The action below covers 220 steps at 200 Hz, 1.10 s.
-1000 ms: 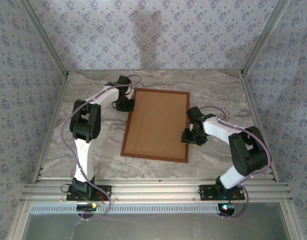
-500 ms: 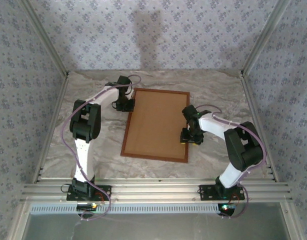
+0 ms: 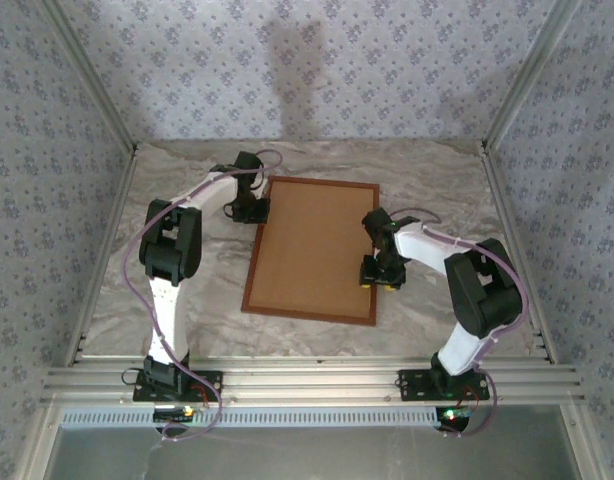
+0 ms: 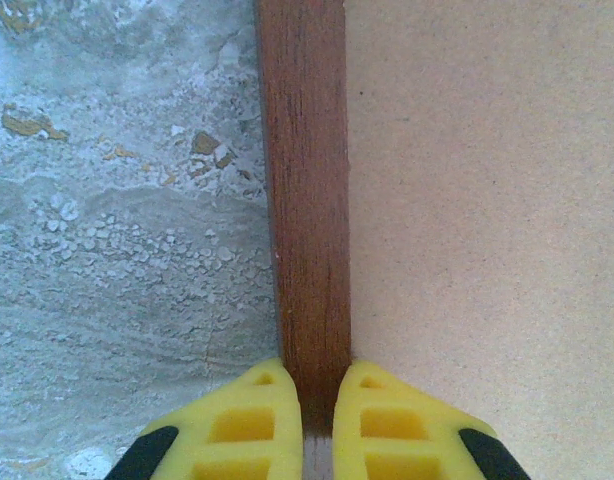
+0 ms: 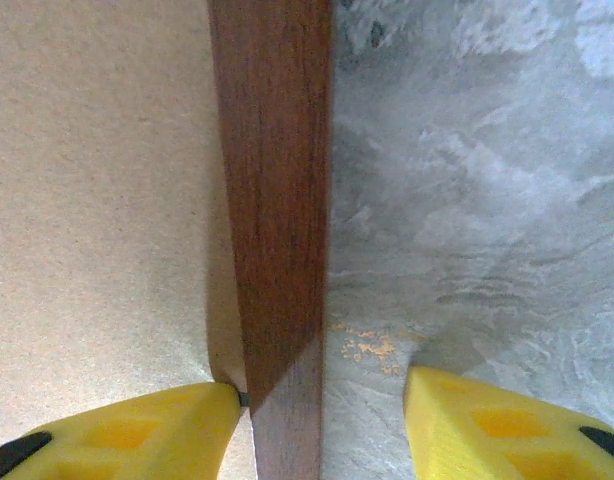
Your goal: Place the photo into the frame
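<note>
While the marbled table point(image 3: 437, 190) spreads grey and white under both my arms, the frame point(image 3: 309, 316) lies flat on it between them, back upward, its long sides running away from my bases. The brown backing board point(image 3: 315, 250) sits inside the reddish wood. My left gripper point(image 3: 257, 213) is at the frame's left side, near the far corner. Its yellow fingers point(image 4: 247, 420) are pressed together on the narrow wooden edge, one on the table side and one on the board side, pinching it. My right gripper point(image 3: 375, 277) is at the frame's right side, nearer the close corner, and its fingers point(image 5: 167, 430) stand spread astride the wood. The inner one sits over the board just beside the edge, and the outer one hangs over bare table, apart from the wood.
</note>
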{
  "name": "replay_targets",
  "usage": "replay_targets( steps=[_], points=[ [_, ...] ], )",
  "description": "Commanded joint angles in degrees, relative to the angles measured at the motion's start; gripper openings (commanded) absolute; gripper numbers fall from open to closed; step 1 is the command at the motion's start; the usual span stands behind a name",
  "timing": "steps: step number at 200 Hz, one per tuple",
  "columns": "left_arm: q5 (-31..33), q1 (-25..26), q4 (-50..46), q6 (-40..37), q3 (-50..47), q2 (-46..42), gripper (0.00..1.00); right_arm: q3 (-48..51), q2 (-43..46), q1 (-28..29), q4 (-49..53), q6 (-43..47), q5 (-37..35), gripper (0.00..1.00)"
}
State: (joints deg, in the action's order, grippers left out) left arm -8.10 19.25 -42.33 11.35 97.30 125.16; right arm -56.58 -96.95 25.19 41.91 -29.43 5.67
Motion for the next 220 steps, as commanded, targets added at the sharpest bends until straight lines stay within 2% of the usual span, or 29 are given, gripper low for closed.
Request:
replay_targets(
  steps=[1, 37, 72, 107, 164, 220],
  points=[
    [1.39, 0.23, -2.23, -1.42, -2.22, 1.57, 0.0, -0.34, 0.04, -0.61, 1.57, 2.8, -1.3, 0.52],
    [2.85, 0.09, -2.23, -1.34, -2.25, 1.16, 0.0, -4.83, 5.4, -4.86, 7.81, 6.77, -5.65, 0.54],
    [2.72, -0.08, -2.15, -1.43, -2.38, 0.7, 0.0, -6.79, 8.38, -9.4, 6.11, 7.8, -1.57, 0.54],
    [2.71, -0.05, -2.23, -1.83, -2.37, 0.7, 0.0, -8.69, 7.69, -13.02, 2.18, 9.01, 0.83, 0.55],
    [2.3, 1.0, -2.23, -4.23, -3.73, 0.7, 0.0, -14.96, -1.04, -16.47, -5.93, 10.13, 3.64, 0.56],
    [2.29, 2.63, -0.42, -2.81, -8.97, -2.04, 0.0, -21.08, -11.2, -16.49, -7.19, 11.88, 3.98, 0.54]
  ],
)
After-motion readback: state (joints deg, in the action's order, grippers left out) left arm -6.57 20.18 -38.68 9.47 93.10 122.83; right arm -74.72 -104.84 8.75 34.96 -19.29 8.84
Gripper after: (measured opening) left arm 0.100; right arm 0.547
